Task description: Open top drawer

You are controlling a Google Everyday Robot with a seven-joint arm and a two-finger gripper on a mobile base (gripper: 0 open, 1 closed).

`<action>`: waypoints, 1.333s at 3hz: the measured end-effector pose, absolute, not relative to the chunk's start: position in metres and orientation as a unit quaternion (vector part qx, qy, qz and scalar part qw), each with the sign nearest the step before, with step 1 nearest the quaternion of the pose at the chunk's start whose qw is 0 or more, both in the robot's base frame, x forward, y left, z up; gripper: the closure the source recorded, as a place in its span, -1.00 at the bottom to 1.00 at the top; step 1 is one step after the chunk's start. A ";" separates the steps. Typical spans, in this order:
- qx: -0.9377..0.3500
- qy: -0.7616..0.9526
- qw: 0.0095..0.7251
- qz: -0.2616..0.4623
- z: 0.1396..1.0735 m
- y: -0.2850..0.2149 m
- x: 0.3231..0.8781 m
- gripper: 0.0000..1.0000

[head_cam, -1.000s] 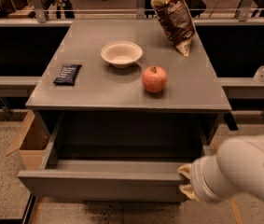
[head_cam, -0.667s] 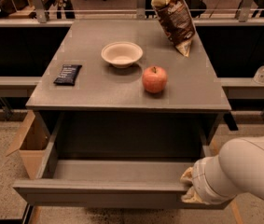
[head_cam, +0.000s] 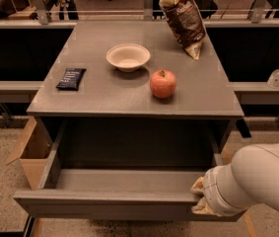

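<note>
The top drawer is a wide grey box with a plain flat front panel. It stands pulled far out from under the grey cabinet top, and its inside looks empty. My gripper is at the right end of the drawer's front panel, at its top edge. The white arm covers most of it.
On the cabinet top are a white bowl, a red apple, a dark snack packet and a brown chip bag. A cardboard box stands on the floor at the left. A clear bottle sits on a shelf at the right.
The drawer has slid further out toward the camera, and my gripper has moved back with its front panel.
</note>
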State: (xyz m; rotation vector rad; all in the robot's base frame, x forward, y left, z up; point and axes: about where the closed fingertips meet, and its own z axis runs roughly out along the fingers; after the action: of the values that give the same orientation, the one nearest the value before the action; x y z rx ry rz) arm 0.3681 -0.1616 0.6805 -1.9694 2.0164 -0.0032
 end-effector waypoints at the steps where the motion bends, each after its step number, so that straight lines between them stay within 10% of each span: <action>1: -0.690 0.706 0.161 -0.002 0.681 -0.161 0.368 0.15; 4: -0.691 0.704 0.161 -0.005 0.684 -0.161 0.367 -1.00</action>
State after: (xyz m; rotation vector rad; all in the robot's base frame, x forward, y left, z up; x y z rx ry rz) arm 0.3671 -0.1609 0.6836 -1.9741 2.0119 -0.0154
